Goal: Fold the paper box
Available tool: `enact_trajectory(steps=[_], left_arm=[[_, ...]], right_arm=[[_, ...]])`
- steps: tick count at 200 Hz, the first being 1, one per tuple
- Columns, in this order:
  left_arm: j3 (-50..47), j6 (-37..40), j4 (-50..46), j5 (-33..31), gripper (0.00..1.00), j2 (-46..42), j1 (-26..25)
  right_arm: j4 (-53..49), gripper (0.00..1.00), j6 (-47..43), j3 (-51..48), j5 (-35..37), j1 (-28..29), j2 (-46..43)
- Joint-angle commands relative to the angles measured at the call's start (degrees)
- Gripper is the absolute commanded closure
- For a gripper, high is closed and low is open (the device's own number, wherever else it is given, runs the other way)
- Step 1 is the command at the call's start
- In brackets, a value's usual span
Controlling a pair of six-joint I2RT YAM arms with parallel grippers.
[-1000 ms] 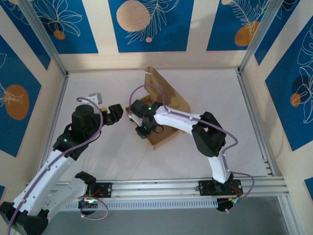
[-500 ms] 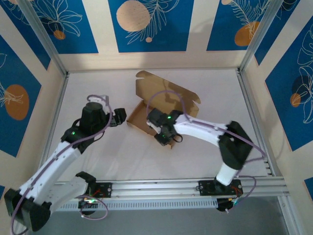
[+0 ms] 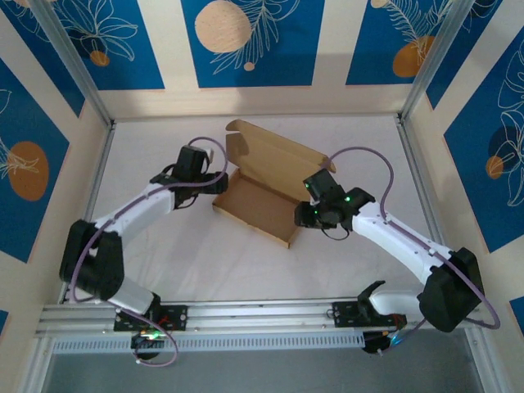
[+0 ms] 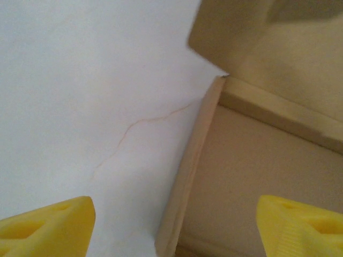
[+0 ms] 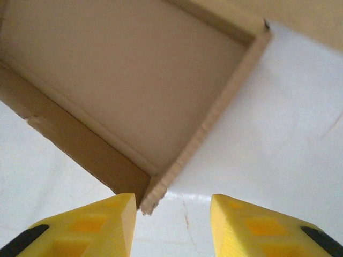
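Note:
The paper box [image 3: 254, 205] is plain brown cardboard and lies mid-table as a shallow tray, its lid [image 3: 274, 160] standing open and leaning toward the back. At the tray's left end my left gripper [image 3: 217, 184] is open. In the left wrist view the left gripper [image 4: 171, 233] has its yellow fingertips [image 4: 45, 227] spread wide on either side of the box's left wall [image 4: 185, 176]. My right gripper [image 3: 304, 214] is open at the tray's near right corner. In the right wrist view that corner [image 5: 150, 199] sits just ahead of the right gripper [image 5: 172, 225], close to its left fingertip.
The white table [image 3: 205, 262] has free room in front of the box and on both sides. Aluminium posts [image 3: 417, 188] border the table left and right, and a rail [image 3: 262, 311] runs along the near edge. Patterned walls close in the back.
The box turned on the table, still lying flat with its lid open. My left arm swung right to the box's left end. My right gripper drew back out of the tray to its near right corner and opened wider.

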Motion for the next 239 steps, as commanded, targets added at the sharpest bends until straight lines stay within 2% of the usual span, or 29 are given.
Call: enact_trajectory(steps=[1,31,52,67,93,119,154,202,239], left_arm=[[6.0,11.6,-1.1,3.5,0.22,3.7,0.4],[10.1,15.7,-4.4,3.0,0.23,8.6,0.5],[11.2,15.3,-5.0,3.1,0.23,11.2,0.4],[11.0,14.1,-4.8,2.7,0.23,12.2,0.5],[10.9,10.1,-5.4,0.6,0.25,14.1,0.5],[7.7,5.7,-3.4,1.4,0.26,13.7,0.2],[3.9,-0.8,-3.2,1.5,0.34,11.1,-0.4],[-4.4,-8.2,-0.7,2.2,0.37,3.0,-3.7],[-7.8,-10.2,-1.9,-2.0,0.38,-6.0,-4.2]], right_arm=[[-0.5,0.57,11.7,-0.3,-1.6,-0.3,-1.1],[-1.5,0.56,15.2,0.3,-0.9,-0.7,1.0],[-2.8,0.47,18.6,-0.2,-0.4,-1.7,1.6],[-3.7,0.44,20.0,0.3,0.8,-2.2,2.4],[-5.9,0.46,20.7,3.2,2.8,-2.9,7.1],[-4.4,0.47,19.4,4.4,2.3,-3.5,11.3],[-3.0,0.47,14.0,6.6,1.9,-5.6,15.6],[-1.4,0.48,0.0,10.3,1.3,-8.3,18.6],[1.8,0.47,-9.6,9.0,-1.1,-9.0,13.4]])
